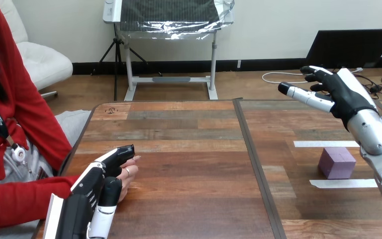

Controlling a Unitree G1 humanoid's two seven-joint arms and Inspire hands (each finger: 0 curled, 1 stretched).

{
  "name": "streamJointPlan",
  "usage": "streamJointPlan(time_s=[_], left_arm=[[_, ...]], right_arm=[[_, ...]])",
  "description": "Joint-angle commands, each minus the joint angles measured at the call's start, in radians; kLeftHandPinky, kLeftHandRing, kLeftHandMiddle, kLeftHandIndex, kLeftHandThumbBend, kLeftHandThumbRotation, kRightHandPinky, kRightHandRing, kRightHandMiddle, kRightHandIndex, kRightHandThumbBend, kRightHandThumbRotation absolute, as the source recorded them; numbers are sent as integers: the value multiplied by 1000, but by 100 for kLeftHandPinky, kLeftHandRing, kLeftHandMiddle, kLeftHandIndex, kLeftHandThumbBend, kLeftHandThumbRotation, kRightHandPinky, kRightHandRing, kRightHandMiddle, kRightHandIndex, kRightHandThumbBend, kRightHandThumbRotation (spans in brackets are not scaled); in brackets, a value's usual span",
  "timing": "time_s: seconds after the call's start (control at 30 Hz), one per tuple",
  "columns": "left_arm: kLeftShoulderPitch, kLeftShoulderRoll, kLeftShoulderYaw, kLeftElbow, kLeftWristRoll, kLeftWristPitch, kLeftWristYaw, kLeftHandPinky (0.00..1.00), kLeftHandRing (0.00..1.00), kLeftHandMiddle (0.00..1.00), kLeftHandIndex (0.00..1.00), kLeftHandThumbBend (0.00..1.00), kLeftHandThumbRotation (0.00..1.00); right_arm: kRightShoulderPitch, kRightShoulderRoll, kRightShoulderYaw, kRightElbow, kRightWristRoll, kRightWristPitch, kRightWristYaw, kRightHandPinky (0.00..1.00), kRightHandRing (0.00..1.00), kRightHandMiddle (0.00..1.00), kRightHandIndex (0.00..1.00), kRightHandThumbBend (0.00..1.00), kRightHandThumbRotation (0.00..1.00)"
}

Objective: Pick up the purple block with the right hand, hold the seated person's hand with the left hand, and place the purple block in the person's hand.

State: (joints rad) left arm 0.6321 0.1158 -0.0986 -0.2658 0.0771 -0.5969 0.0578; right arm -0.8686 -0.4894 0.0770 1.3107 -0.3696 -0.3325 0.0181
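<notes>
The purple block sits on the table at the right, between two strips of white tape. My right hand hangs in the air above and beyond the block, open with its fingers spread toward the left and holding nothing. At the lower left, my left hand is fairly open against the person's hand, which is well above the table. My fingers lie over the top of it and my thumb sits at its near side. Most of the person's hand is hidden behind my fingers.
The person sits at the table's left side, with a red sleeve reaching along the table edge. A dark seam runs front to back across the wooden table. White tape strips lie beyond and before the block.
</notes>
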Motion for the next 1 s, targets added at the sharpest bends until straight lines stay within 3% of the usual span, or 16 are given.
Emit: streamJointPlan(time_s=[0.0, 0.47, 0.97], left_arm=[[-58, -32, 11, -3, -19, -24, 3, 83, 85, 80, 75, 60, 98], [-55, -29, 8, -11, -28, -14, -3, 82, 85, 80, 76, 63, 95], [-53, -29, 8, -17, -28, -14, -4, 81, 85, 81, 76, 62, 94]], right_arm=[[-78, -22, 14, 11, -11, 24, -14, 78, 87, 90, 91, 79, 70], [-74, -28, 24, 20, -27, 89, 1, 81, 90, 92, 92, 86, 65], [-54, -32, 32, 28, -27, 144, 15, 79, 91, 94, 95, 99, 48]])
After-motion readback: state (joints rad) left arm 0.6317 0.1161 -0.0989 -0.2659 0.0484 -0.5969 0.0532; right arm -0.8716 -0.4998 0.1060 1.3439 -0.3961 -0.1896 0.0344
